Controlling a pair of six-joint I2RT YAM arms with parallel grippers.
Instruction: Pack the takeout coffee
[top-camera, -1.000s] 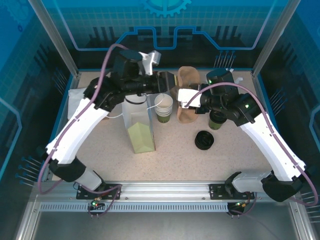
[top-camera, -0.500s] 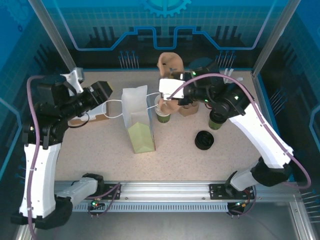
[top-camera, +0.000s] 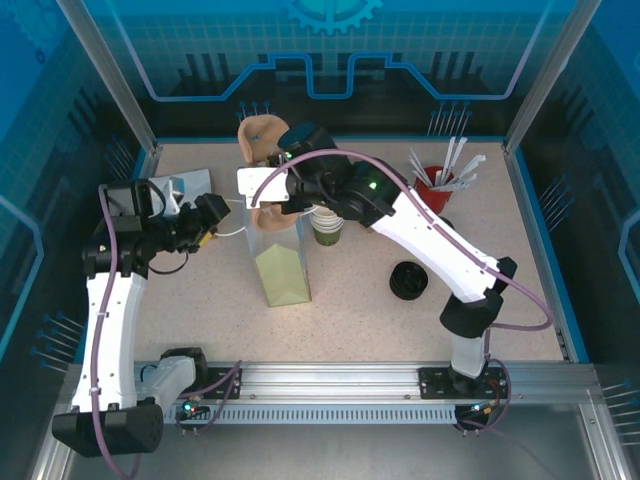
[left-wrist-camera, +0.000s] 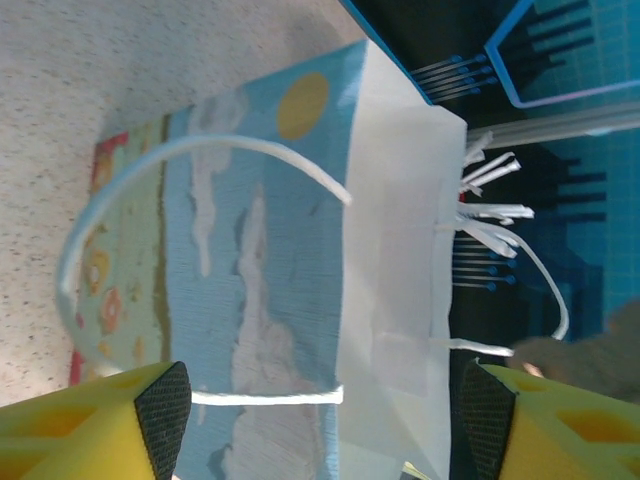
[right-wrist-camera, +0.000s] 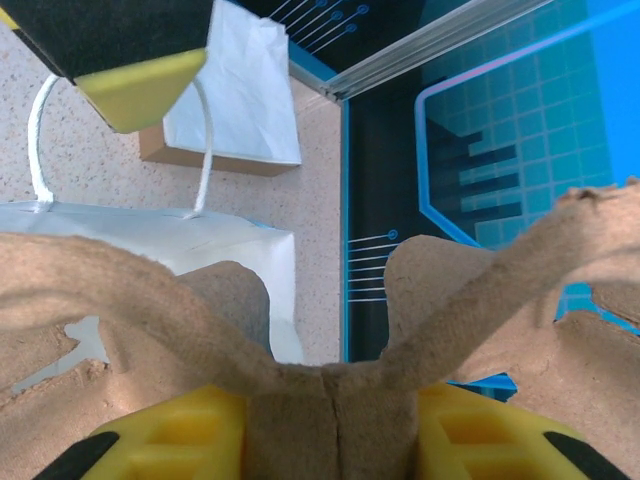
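The paper bag (top-camera: 277, 250) stands open in the middle of the table, its blue printed side and white side (left-wrist-camera: 400, 250) showing in the left wrist view. My left gripper (top-camera: 207, 215) is just left of the bag, open, with the bag's white loop handle (top-camera: 231, 231) crossing untouched between its pads (left-wrist-camera: 162, 412). My right gripper (top-camera: 265, 180) is shut on a brown pulp cup carrier (top-camera: 262, 142) and holds it above the bag's far edge. That carrier (right-wrist-camera: 330, 400) sits clamped between the yellow fingers. The takeout coffee is hidden under my right arm.
A stack of lidless green cups (top-camera: 328, 226) stands right of the bag. Loose black lids (top-camera: 408, 281) lie further right. A red cup of stirrers (top-camera: 436, 177) is at the back right. White flat bags on a brown box (right-wrist-camera: 235, 100) lie at the back left.
My right arm has swung the carrier left, from beside the cup stack to over the bag. My left gripper pulled back from the carrier to the bag's left side and opened.
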